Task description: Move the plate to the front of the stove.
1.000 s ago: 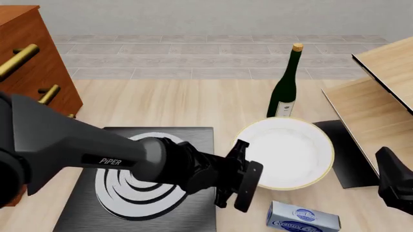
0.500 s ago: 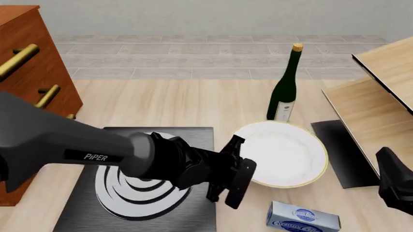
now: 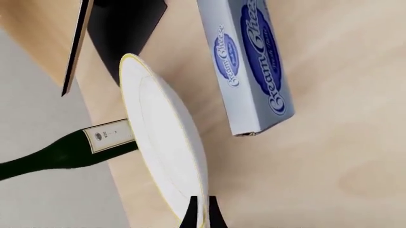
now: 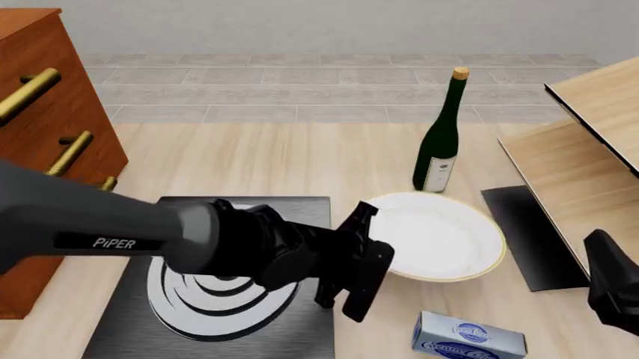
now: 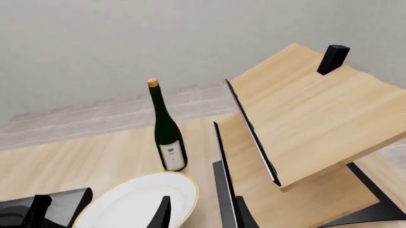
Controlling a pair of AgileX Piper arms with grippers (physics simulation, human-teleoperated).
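Left gripper point(image 4: 361, 250) is pinched on the near-left rim of the plate point(image 4: 439, 241), which we hold tilted off the table just beside the stove point(image 4: 299, 209). Beyond its far edge stands the wine bottle point(image 4: 439, 142); below sits the cream cheese box point(image 4: 469, 338). Our thin edge grip could slip, or a swing could clip the bottle. Right gripper point(image 5: 197, 209) idles, jaws apart.

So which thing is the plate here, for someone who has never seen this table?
Start at the dark stove with its ring burner on the wooden table. Just right of it, in front of the green bottle, is the plate: round, white, gold-rimmed, its edge pinched by the left gripper.
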